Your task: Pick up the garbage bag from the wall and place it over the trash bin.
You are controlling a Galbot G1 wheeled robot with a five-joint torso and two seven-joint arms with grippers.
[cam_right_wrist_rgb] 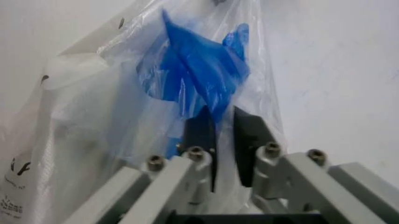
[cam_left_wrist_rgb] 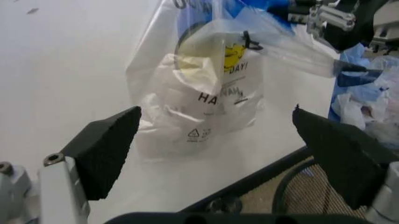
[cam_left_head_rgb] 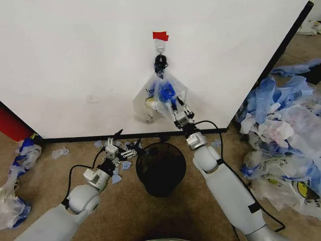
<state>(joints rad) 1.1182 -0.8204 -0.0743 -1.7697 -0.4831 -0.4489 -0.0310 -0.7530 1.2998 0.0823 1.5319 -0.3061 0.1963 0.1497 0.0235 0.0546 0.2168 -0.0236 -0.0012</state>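
So the garbage bag is hanging on the wall, looped by its top over a little hook under a strip of red tape. The bag's body droops down the panel, with the trash bin sitting on the floor right below it.

The right tool is up at the bag, and in the right wrist view its pads are pinched nearly together on a bunch of the bag's blue plastic, so it's holding the bag. The left tool is raised well above the floor, just left of the bin, fingers spread wide, holding nothing, pointed at the bag.

Looks like the pick-up step to me: grip's on, bag not yet off the hook. I'd guess the next move is for the right tool to open and shift right, with the bag still on the hook, without ripping the thin film.

Clutter-wise, there's a big pile of used bags on the right and blue scraps along the wall's base. Nothing's really blocking the bin.
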